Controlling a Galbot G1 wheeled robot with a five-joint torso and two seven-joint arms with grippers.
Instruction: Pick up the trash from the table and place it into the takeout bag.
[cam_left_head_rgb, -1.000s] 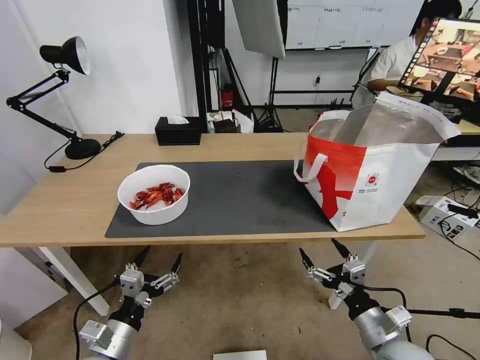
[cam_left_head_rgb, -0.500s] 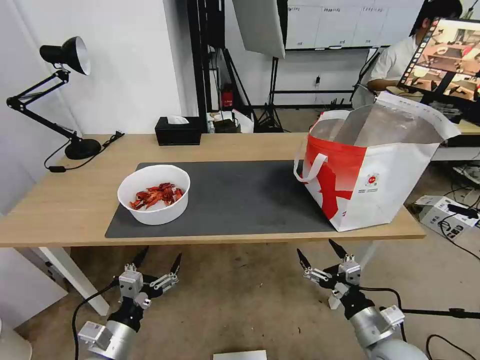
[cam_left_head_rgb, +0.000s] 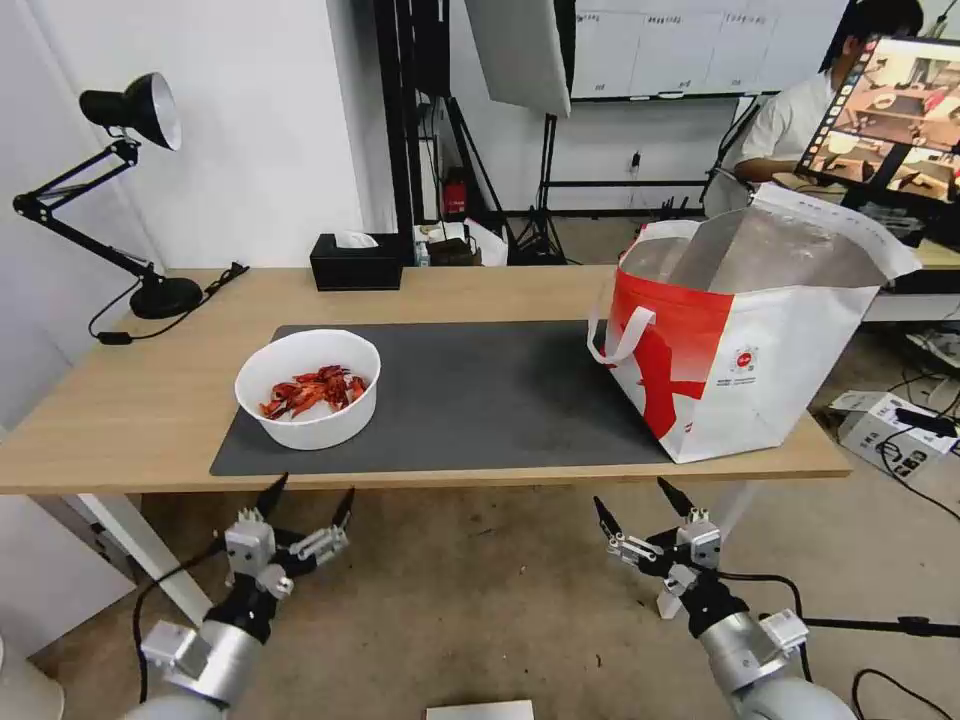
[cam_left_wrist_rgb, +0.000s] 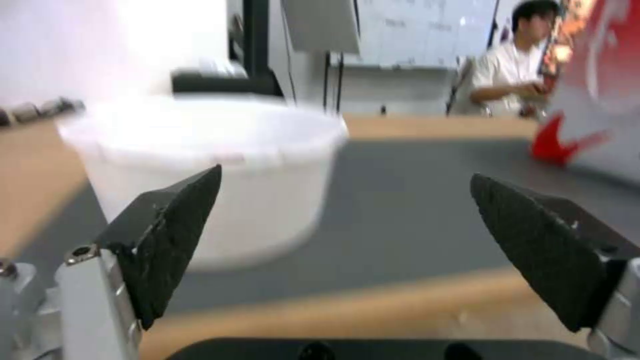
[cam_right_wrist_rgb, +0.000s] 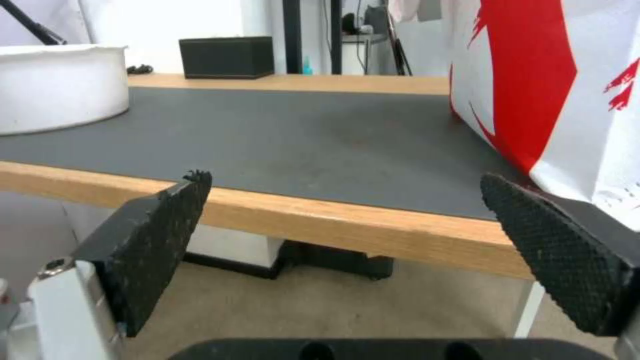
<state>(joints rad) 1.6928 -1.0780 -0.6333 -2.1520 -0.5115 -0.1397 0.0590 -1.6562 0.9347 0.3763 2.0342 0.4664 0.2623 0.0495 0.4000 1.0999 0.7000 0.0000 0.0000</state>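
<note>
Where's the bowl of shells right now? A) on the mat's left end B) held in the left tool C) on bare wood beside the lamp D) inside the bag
A: the bowl sits on the left end of the mat, apart from the bag, with the open left tool in front of the table edge and holding nothing.

Both arms are held at the near side, in front of the desk edge. The left gripper (cam_left_head_rgb: 306, 498) and right gripper (cam_left_head_rgb: 633, 496) point forward with jaws spread wide, holding nothing.
</note>
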